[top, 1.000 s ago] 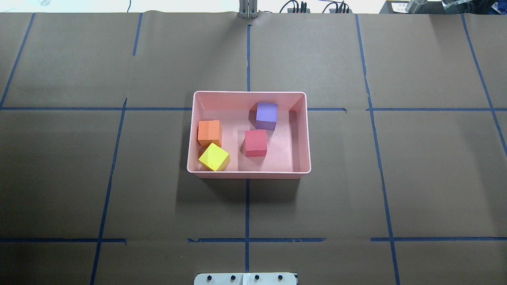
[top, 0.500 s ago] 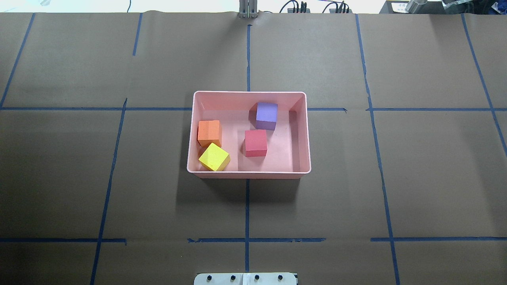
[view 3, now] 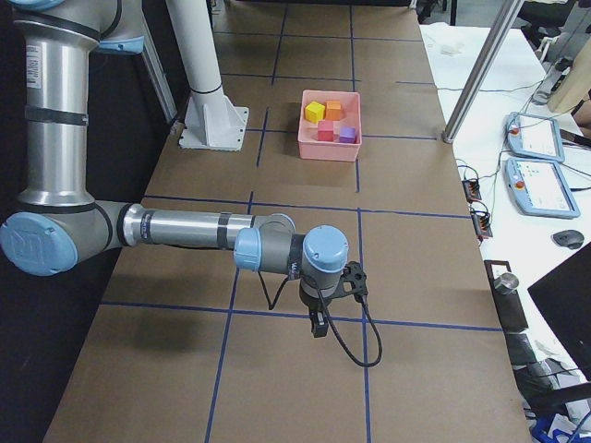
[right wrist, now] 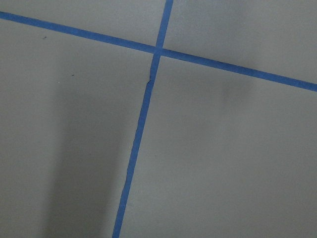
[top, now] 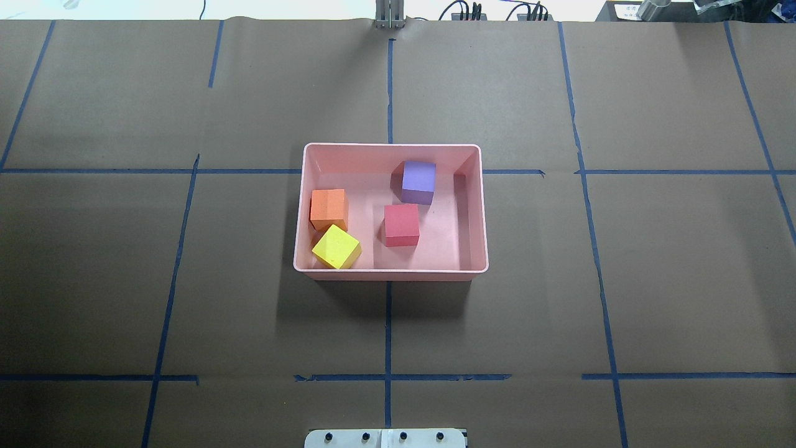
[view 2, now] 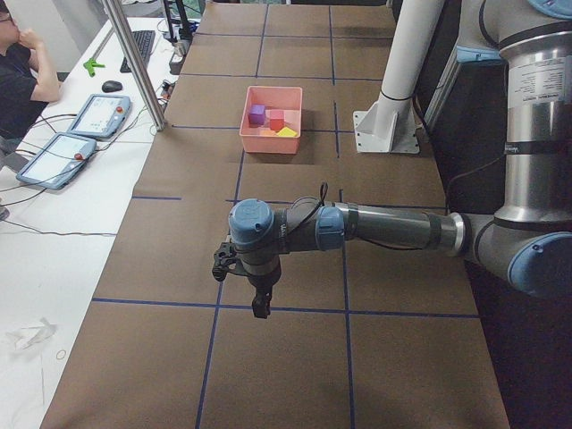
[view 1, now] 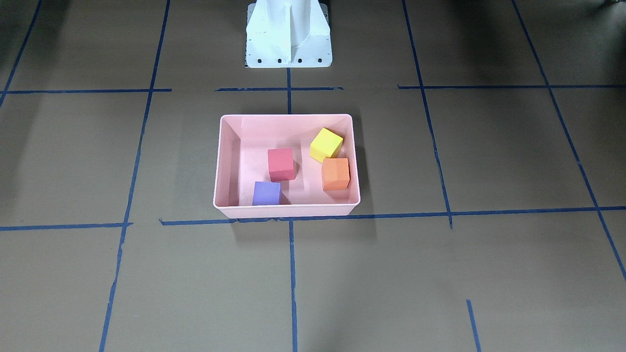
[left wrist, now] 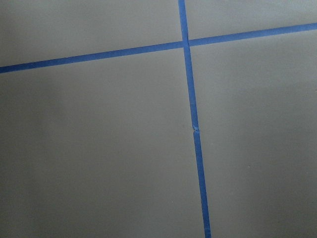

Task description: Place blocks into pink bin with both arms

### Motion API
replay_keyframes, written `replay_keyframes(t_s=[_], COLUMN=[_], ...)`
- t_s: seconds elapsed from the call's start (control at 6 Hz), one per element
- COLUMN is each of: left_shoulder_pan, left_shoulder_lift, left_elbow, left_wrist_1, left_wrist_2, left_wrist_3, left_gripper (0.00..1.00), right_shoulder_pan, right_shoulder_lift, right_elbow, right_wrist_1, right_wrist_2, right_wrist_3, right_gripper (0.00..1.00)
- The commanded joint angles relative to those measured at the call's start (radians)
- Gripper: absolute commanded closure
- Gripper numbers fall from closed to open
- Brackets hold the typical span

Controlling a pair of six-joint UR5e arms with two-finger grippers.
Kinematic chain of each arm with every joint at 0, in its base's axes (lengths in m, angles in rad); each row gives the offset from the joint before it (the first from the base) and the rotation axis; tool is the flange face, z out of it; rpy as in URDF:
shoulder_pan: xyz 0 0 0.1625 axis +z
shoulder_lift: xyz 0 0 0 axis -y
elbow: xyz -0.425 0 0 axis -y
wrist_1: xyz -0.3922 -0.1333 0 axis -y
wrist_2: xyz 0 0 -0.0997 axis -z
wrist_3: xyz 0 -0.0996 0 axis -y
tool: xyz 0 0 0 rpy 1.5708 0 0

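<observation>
**Status, bin vs. pincers**

1. Pink bin (top: 390, 150): at centre of bench (top: 559, 280), about midway between left and right ends. Long axis runs end to end, parallel to the robot-side edge.
2. Contents: all four blocks are inside.
   - Orange block (top: 328, 208): against the bin wall facing the bench's left end.
   - Yellow block (top: 336, 246): just beside it toward the robot-side edge, turned at an angle. Contact can't be confirmed.
   - Red block (top: 401, 224): near the bin's middle.
   - Purple block (top: 418, 180): just beyond red, toward the operator-side edge.
3. Left pincer (view 2: 259, 304): high over bare bench near the left end, well apart from the bin. Open or closed: cannot tell; nothing visible in it.
4. Right pincer (view 3: 318, 323): mirrored near the right end, also well apart. State: cannot tell; nothing visible in it.
5. Wrist cams show only bench paper and blue tape lines (left wrist: 190, 99).
6. Assessment: the bin lies inboard of both pincers, approx. equally far from each, so neither arm is clearly nearer. No block is seen outside the bin, so the task appears complete and no further pick is indicated.
</observation>
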Motion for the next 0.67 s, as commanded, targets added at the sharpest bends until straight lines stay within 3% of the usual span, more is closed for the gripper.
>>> replay_keyframes(t_s=[0.0,0.5], left_shoulder_pan=[0.000,0.002], left_shoulder_lift=[0.000,0.000], left_elbow=[0.001,0.007], left_wrist_1=[0.000,0.000], left_wrist_2=[0.000,-0.002], left_wrist_3=[0.000,0.000], left_gripper=[0.00,0.00], right_shoulder_pan=[0.000,0.000], right_shoulder_lift=[0.000,0.004], right_elbow=[0.005,0.008], right_wrist_1=[0.000,0.000], right_wrist_2=[0.001,0.000], right_wrist_3=[-0.002,-0.002], right_gripper=[0.00,0.00])
